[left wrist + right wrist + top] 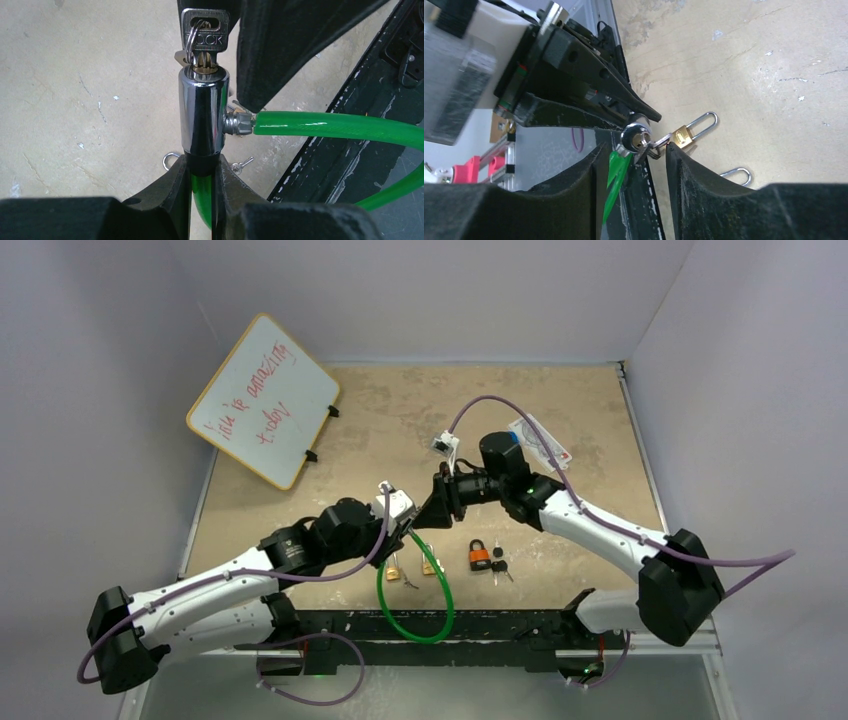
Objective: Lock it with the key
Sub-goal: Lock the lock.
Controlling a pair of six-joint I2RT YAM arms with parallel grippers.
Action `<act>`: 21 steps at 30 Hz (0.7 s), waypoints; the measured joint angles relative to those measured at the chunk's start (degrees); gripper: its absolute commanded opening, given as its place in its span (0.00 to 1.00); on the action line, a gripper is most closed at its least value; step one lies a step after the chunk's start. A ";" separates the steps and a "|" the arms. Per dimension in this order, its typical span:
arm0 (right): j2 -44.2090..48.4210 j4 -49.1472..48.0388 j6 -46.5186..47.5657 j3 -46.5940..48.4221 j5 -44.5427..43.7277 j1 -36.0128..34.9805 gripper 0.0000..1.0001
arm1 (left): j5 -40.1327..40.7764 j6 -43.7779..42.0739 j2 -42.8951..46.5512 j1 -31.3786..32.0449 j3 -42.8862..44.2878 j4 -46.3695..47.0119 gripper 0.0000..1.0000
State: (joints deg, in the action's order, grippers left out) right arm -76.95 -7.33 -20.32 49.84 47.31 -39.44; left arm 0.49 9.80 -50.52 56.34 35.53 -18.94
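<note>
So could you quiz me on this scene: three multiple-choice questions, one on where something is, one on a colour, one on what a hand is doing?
1. Where is the silver key?
A. Lying loose
B. Stuck in the chrome lock barrel
C. Nowhere in sight

2. What colour is the cable?
A. Red
B. Blue
C. Green

3. What is the left hand doing?
A. Gripping the barrel's base
B. Hanging open, empty
C. Pointing at the ceiling

Answers:
1 B, its blade sits in the barrel's top end.
2 C, it shows bright green in every view.
3 A, its fingers pinch the barrel from both sides.
</note>
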 measured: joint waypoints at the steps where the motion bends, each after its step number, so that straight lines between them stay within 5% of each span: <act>1: 0.35 0.04 -0.70 -0.09 -0.37 -0.02 0.48 | 0.20 0.00 -0.22 0.00 0.13 -0.02 0.00; 7: 4.79 0.22 -5.88 -0.15 -7.41 -0.02 0.50 | 0.42 -0.46 -1.64 0.00 0.70 -0.09 0.00; 21: 4.04 6.19 -13.55 1.73 -13.75 -0.02 0.35 | 0.94 -0.59 -2.29 0.00 0.94 -0.20 0.00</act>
State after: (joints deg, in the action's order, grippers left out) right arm -72.90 -1.15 -33.87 51.57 33.56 -39.46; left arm 1.43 9.21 -52.82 56.34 36.47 -19.14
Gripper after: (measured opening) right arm 0.365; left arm 0.163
